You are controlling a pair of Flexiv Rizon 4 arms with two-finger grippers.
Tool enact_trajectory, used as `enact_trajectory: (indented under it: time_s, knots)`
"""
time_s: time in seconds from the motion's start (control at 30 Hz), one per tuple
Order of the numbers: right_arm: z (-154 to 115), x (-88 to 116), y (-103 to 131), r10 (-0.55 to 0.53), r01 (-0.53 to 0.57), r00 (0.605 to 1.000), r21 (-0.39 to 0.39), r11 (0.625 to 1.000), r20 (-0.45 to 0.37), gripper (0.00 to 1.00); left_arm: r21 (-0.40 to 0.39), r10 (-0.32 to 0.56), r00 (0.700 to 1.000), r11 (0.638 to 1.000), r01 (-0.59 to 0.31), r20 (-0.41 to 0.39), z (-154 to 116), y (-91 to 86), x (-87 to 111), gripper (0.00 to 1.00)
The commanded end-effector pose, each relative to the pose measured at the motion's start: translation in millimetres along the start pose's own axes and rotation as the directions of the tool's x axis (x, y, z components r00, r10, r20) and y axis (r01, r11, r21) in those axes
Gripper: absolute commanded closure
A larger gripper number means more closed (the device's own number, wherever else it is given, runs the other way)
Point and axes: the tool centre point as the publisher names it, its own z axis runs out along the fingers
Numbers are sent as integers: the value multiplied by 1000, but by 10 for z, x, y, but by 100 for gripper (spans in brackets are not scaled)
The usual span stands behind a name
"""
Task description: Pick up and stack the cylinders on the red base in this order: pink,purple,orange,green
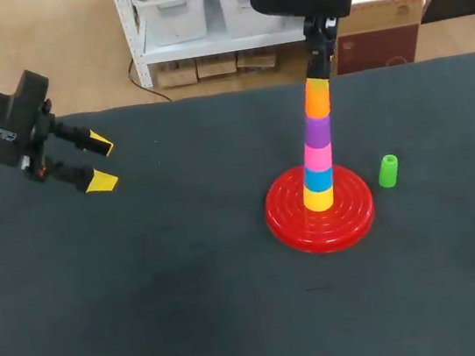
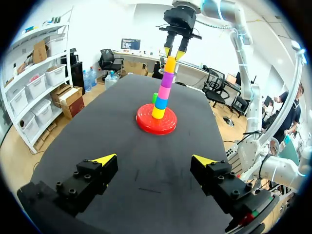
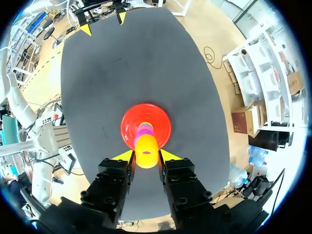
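Observation:
The red base carries a tilted stack: yellow, blue, pink, purple, and the orange cylinder on top. My right gripper comes down from above and is shut on the orange cylinder, a yellow tip on each side. The green cylinder stands upright on the table just right of the base. Far to the left, my left gripper hovers over the table, open and holding nothing; its wrist view shows the stack well ahead of its fingers.
The dark table mat spreads around the base, with its back edge well behind the stack. Apart from the base and the green cylinder, nothing else lies on it.

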Motion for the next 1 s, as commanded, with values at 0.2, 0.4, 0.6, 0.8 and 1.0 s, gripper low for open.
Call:
enact_trajectory:
  time_s: [0.2,0.4,0.6,0.8,1.0]
  knots:
    - [59,-41,-5,-9,9,1000,-11,1000,1,100,0,3,1000,1000,-3,3,-1,1,15,0]
    - [-35,-39,14,-17,17,1000,7,1000,6,100,0,3,1000,1000,-3,3,-1,1,15,0]
    - [-68,-11,15,-16,16,1000,16,1000,5,100,0,3,1000,1000,-3,3,-1,1,15,0]
    - [-57,13,17,-11,11,1000,17,1000,2,100,0,3,1000,1000,-3,3,-1,1,15,0]
    - [-43,17,5,-10,10,1000,15,1000,-1,100,0,3,1000,1000,-3,3,-1,1,15,0]
